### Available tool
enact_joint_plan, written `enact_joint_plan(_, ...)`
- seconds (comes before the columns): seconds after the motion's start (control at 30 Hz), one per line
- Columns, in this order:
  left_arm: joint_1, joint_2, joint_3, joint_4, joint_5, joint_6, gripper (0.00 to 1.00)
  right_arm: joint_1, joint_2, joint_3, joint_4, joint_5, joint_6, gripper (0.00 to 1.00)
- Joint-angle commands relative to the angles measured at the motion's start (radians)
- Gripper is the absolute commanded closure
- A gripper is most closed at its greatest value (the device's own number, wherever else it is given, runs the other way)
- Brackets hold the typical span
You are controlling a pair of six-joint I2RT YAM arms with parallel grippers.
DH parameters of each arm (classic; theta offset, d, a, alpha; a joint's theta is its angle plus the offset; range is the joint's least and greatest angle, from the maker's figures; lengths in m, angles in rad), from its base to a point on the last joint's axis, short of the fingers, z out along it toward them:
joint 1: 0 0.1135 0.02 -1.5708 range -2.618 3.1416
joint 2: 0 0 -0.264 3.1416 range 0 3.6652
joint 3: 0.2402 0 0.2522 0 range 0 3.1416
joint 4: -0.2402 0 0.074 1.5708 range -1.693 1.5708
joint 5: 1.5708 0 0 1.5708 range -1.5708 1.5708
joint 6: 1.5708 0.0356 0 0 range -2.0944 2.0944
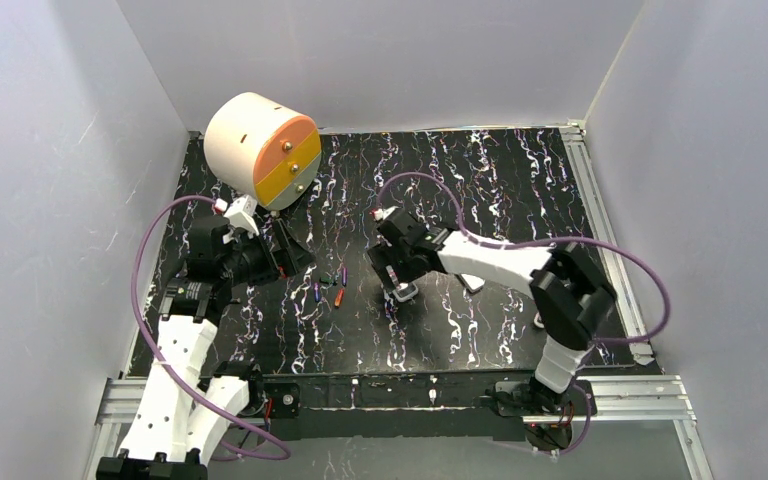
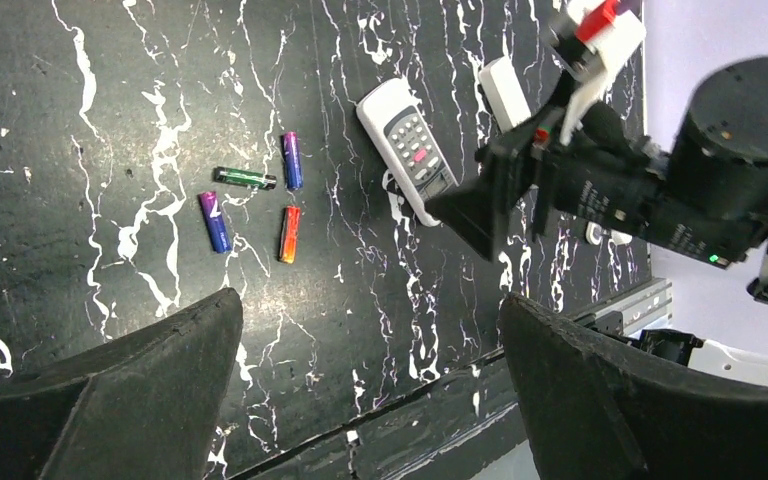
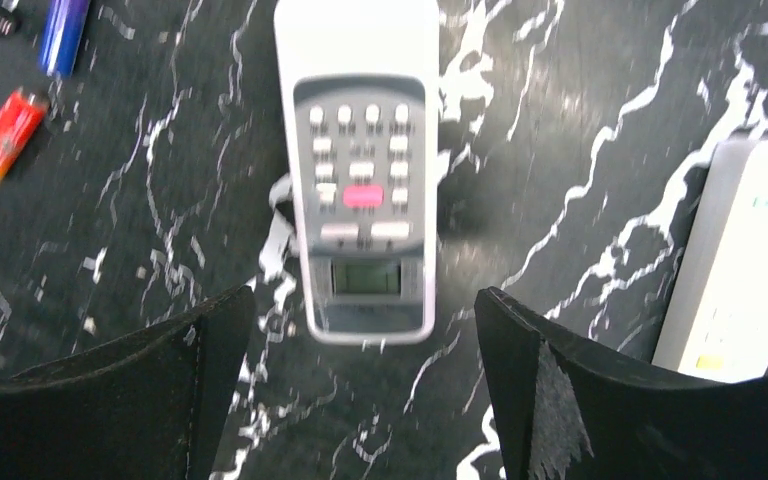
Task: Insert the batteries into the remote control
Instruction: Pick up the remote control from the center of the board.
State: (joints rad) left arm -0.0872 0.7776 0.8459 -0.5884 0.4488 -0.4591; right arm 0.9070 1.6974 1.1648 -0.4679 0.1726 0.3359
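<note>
Left gripper (image 2: 370, 310) gapes wide, nothing in it. Right gripper (image 3: 363, 300) hangs just as open and empty over the remote control (image 3: 365, 170), face up on the black table (image 2: 60, 150), button labels too blurred to read. Four batteries (image 2: 245, 178) lie loose between the grippers. A second white remote (image 3: 740, 260) is cut off at the edge.

A robotics lab cell, not a home: plain white panels (image 1: 50, 150) box in a black marbled tabletop (image 1: 480, 340) — aluminium rails (image 1: 640, 395) and purple cabling (image 1: 138, 280) along its edges.
</note>
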Motion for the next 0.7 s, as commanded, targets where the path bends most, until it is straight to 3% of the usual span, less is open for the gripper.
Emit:
enact_joint_plan(0.0,0.000,-0.013,-0.024,0.003,-0.014,-0.001,0.02,0.001,0.106,0.135,-0.008,0.066,-0.064,0.10)
enact_joint_plan(0.27,0.000,-0.009,-0.034,0.006,-0.025,0.018,0.02,0.001,0.271,0.281,-0.063,0.029,-0.111,0.09)
enact_joint_plan(0.57,0.000,-0.015,-0.039,0.004,-0.027,0.031,0.02,0.001,0.357,0.347,-0.135,0.078,-0.114,0.23)
enact_joint_plan(0.67,0.000,-0.021,-0.043,0.002,-0.027,0.029,0.01,0.000,0.372,0.344,-0.137,0.085,-0.111,0.36)
